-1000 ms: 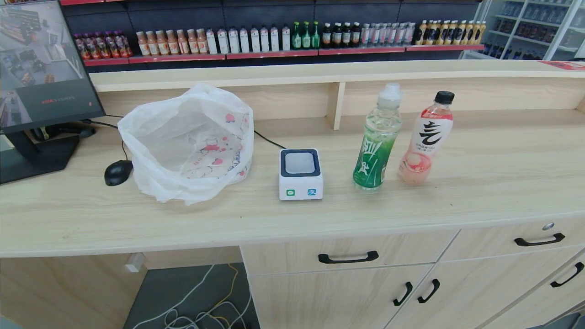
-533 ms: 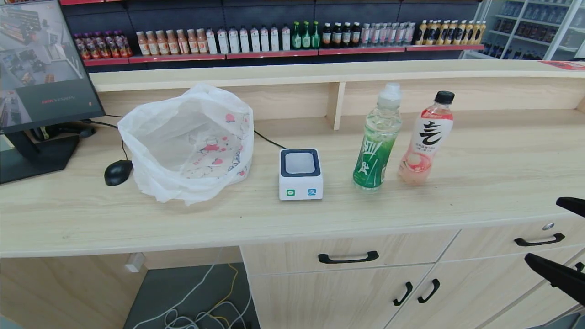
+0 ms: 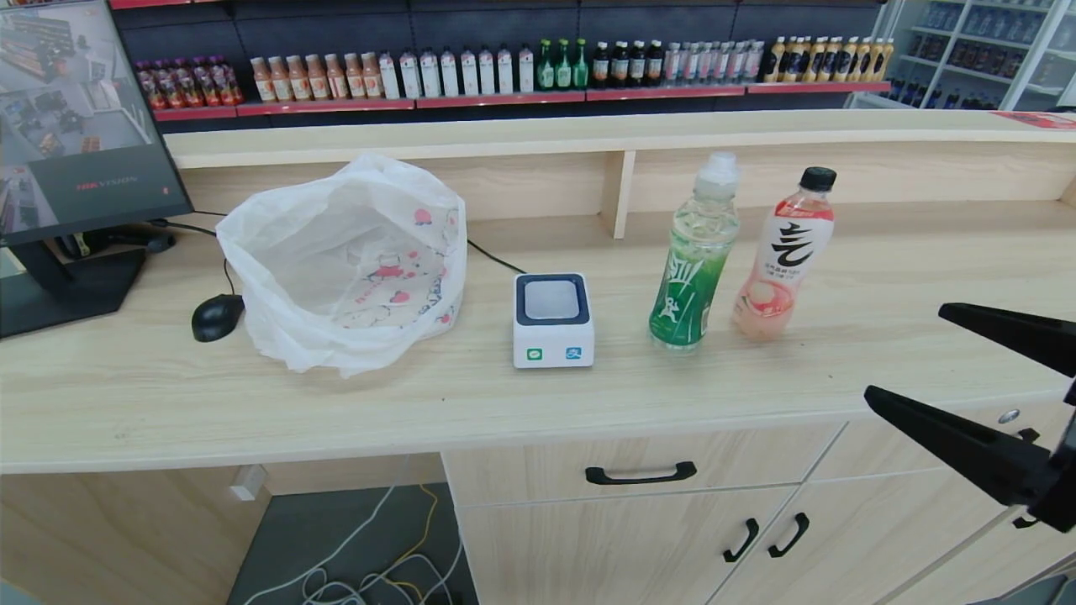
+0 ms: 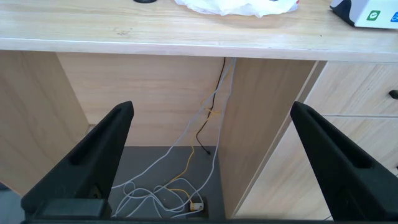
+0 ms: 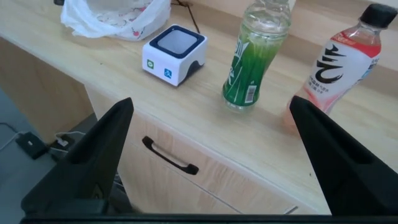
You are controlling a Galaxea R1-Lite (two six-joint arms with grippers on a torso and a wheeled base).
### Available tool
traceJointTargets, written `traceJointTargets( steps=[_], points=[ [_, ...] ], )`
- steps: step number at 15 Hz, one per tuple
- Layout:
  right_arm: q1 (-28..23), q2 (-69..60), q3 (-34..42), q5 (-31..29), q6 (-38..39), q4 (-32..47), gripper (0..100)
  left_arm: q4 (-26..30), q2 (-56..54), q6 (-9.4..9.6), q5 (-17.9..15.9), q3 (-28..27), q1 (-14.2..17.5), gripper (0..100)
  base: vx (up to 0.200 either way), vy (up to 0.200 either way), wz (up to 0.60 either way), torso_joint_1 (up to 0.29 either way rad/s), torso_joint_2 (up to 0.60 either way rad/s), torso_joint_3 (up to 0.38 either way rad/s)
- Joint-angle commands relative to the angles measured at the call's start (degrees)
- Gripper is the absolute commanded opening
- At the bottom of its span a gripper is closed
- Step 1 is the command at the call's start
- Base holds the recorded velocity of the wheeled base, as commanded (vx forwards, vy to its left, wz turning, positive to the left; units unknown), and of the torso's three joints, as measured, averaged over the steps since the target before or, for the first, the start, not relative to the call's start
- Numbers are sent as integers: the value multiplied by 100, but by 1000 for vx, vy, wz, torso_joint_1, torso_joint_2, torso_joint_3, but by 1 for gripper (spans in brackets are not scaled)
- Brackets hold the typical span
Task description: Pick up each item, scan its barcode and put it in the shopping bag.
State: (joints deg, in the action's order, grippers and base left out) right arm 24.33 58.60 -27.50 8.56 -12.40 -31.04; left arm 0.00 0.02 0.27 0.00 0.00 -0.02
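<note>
A green-labelled bottle (image 3: 694, 252) with a white cap and a pink bottle (image 3: 782, 256) with a black cap stand upright side by side on the wooden counter (image 3: 538, 395). Left of them sits the small white barcode scanner (image 3: 552, 319), and further left the white shopping bag (image 3: 349, 260) stands with its mouth up. My right gripper (image 3: 904, 351) hangs open at the counter's front edge, right of the pink bottle, holding nothing. Its wrist view shows the green bottle (image 5: 255, 56), pink bottle (image 5: 336, 62), scanner (image 5: 174, 55) and bag (image 5: 118, 15). My left gripper (image 4: 211, 112) is open and low, a little above counter height.
A monitor (image 3: 67, 126) and a black mouse (image 3: 217, 317) sit at the counter's left end. A raised ledge (image 3: 538, 134) runs along the back. Drawers with black handles (image 3: 640, 474) lie under the counter; loose cables (image 4: 180, 180) hang in the opening beneath the bag.
My right gripper has come into the head view from the lower right, moving leftward to the counter's front edge. Bottles, scanner and bag have not moved.
</note>
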Motion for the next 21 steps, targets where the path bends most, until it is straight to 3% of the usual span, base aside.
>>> traceJointTargets(
  steps=[1,3,5,11,21],
  points=[
    [1021,776,-10,-865,194,-605,100,0,-2,0,0,0,2,100,0,0,0,0,0,0],
    [1654,1136,-10,-1937,554,-1141,100,0,-2,0,-9,0,2,100,0,0,0,0,0,0],
    [1838,1259,17,-2411,818,-1414,100,0,-2,0,0,0,-6,100,0,0,0,0,0,0],
    [1900,1409,-141,-3115,853,-1467,100,0,-2,0,0,0,2,100,0,0,0,0,0,0],
    [1900,1997,-801,-3308,1020,-1475,100,0,-2,0,0,0,2,100,0,0,0,0,0,0]
  ],
)
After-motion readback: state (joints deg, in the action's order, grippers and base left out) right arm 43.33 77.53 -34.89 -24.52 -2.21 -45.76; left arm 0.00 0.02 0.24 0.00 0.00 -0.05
